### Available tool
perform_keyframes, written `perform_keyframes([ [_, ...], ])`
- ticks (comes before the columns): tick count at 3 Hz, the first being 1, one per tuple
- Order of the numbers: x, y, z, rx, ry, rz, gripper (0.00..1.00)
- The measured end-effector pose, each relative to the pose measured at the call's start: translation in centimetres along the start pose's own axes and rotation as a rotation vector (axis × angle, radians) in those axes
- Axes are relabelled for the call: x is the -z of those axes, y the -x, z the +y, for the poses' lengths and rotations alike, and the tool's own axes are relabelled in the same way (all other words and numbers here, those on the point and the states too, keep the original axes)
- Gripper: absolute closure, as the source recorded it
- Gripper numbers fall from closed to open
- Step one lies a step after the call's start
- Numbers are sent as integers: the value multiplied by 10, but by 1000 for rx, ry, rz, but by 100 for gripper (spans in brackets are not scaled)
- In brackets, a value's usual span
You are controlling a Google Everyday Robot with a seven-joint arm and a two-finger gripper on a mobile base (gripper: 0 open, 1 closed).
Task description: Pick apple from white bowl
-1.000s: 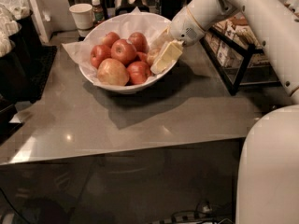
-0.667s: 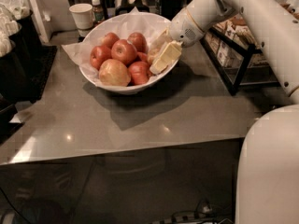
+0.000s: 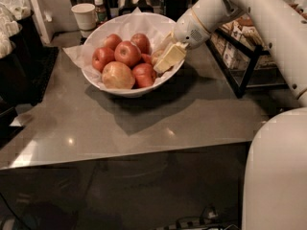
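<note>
- Against the views from a second ago, the tool (image 3: 168, 59) has barely shifted. It stays low over the rim of the white bowl (image 3: 125, 91), on the side facing the bench edge where the dark wire rack (image 3: 240, 47) stands.
- I judge the reach finished and the grasp itself in hand; nothing has been lifted yet.
- The apple (image 3: 154, 56) lies in the bowl right against the tool, with only a pale yellow-tan patch showing. I cannot tell whether the tool is clenched on it or released.
- The bowl is wide, glossy and lined with crinkled white paper (image 3: 76, 54). It sits toward the far edge of the smooth grey bench (image 3: 192, 114).
- Its neighbours are round and waxy: deep red apples (image 3: 127, 53) and a larger yellow-orange apple (image 3: 117, 75), packed close enough to roll if nudged.
</note>
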State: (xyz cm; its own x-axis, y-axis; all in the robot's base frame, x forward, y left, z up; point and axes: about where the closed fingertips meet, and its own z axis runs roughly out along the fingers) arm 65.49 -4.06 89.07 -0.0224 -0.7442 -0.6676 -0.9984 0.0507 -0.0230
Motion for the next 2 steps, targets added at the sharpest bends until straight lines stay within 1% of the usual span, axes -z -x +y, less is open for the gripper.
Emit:
perform_keyframes([
  [1, 0, -2, 2, 4, -12, 9, 99],
  [2, 1, 0, 2, 5, -12, 9, 100],
])
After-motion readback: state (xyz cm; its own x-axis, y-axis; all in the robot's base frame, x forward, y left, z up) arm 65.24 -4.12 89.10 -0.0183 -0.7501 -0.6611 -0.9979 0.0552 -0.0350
